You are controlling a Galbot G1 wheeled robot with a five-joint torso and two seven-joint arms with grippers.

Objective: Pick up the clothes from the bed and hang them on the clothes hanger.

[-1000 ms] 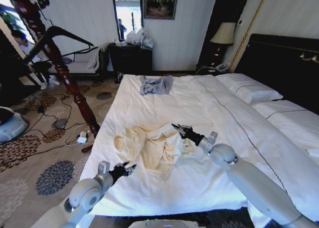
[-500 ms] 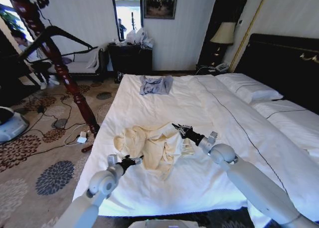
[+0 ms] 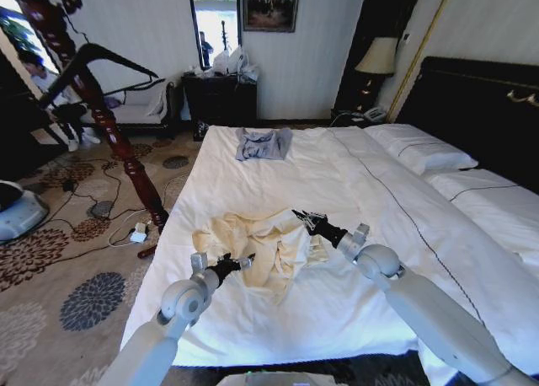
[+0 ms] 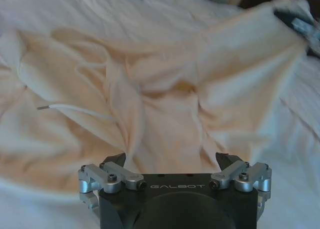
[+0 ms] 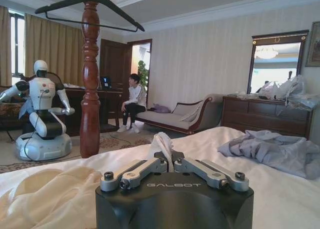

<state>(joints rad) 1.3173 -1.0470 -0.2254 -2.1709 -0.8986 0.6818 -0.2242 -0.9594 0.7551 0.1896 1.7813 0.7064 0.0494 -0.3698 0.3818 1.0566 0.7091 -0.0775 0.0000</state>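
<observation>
The cream clothes [image 3: 253, 244] lie crumpled on the white bed [image 3: 354, 175], near its left side. My right gripper [image 3: 301, 218] is at the garment's right edge, shut on a raised fold of fabric [image 5: 163, 145]. My left gripper [image 3: 242, 261] hovers low at the garment's near edge. In the left wrist view its fingers [image 4: 114, 163] stand wide open with the cream cloth [image 4: 165, 89] just ahead of them. The black clothes hanger [image 3: 99, 59] hangs on a dark wooden post [image 3: 118, 142] left of the bed, and in the right wrist view the clothes hanger [image 5: 90, 8] tops that post.
A small grey-blue garment [image 3: 263, 143] lies at the far end of the bed. White pillows [image 3: 421, 150] and a dark headboard [image 3: 480, 108] are at the right. Cables and a plug [image 3: 135, 233] lie on the patterned carpet. Another white robot [image 5: 44, 114] stands beyond the post.
My left arm has reached forward and right, bringing its gripper from beside the garment's near left edge to over the cloth. The right gripper has kept its hold, almost still.
</observation>
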